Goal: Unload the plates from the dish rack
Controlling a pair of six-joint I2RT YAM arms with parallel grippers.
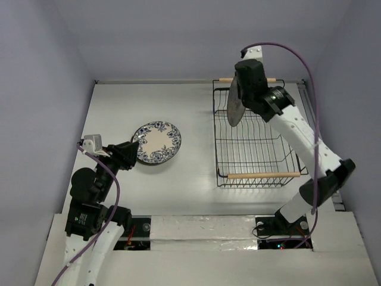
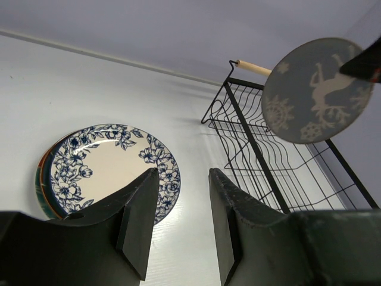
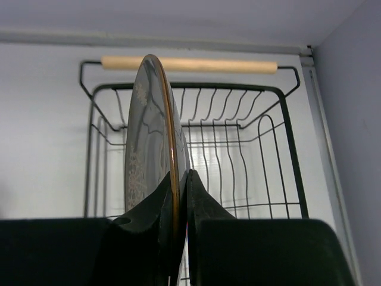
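One dark plate (image 2: 318,89) (held upright) sits pinched in the right gripper (image 3: 178,182).

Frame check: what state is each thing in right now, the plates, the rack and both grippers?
Dark plate: on edge, lifted above the rack, pinched by the right gripper.
Stacked plates: lying flat on the table, blue-rimmed one on top.
Rack: no plates standing in it.
Left gripper: jaws open, empty, beside the stacked plates.
Right gripper: jaws shut on the dark plate's rim.
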